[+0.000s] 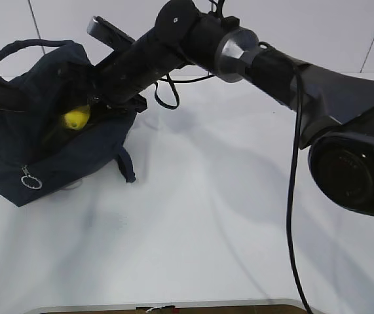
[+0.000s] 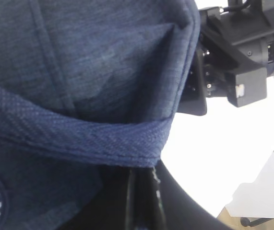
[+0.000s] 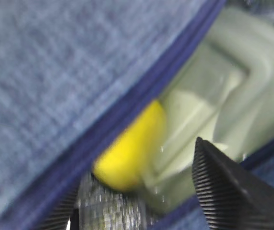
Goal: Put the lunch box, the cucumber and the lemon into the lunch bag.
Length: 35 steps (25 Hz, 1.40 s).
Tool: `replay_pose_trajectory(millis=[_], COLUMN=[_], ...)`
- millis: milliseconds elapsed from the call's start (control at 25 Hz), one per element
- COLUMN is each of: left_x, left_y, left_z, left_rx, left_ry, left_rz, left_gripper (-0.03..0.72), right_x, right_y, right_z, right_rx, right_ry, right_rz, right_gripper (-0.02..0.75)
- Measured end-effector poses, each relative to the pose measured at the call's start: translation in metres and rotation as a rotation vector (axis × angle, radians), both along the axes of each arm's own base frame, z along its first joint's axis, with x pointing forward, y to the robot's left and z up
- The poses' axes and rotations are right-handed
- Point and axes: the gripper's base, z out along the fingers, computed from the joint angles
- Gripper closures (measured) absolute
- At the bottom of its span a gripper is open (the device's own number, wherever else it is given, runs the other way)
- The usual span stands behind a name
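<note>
One lunch bag [image 1: 49, 140] sat on the desk [image 1: 193, 222] — a single dark navy fabric bag. It showed one loop handle [image 1: 16, 49] clearly at the top; a second could not be counted for certain. One metal ring pull [image 1: 31, 181] hung at its front. One lemon [image 1: 76, 118] lay in the bag's opening — bright yellow, the only one. One lunch box [image 3: 223, 96] with a pale green lid lay just beside the lemon inside the bag. Two robot arms were in sight. No count could be given for any cucumber.
</note>
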Motion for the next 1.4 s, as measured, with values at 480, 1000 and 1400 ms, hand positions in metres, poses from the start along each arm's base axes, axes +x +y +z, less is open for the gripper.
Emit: replay_pose_trajectory(millis=[480,1000,1400], left_x=[0.0,-0.001,-0.001], left_y=[0.0,0.0,0.0], left_z=[0.0,0.0,0.0], left_rx=[-0.001,-0.005,-0.003], left_ry=[0.001,0.003,0.004], left_rz=[-0.001,-0.008,-0.009], left_gripper=[0.699,0.699,0.699], right_x=[-0.006,0.01,0.012], right_y=[-0.001,-0.044,-0.062], right_z=[0.007,0.019,0.052], right_rx=[-0.017,-0.075,-0.311], right_ry=[0.019,0.044,-0.124], right_rz=[0.062,0.083,-0.033], right_gripper=[0.161,0.16,0.16])
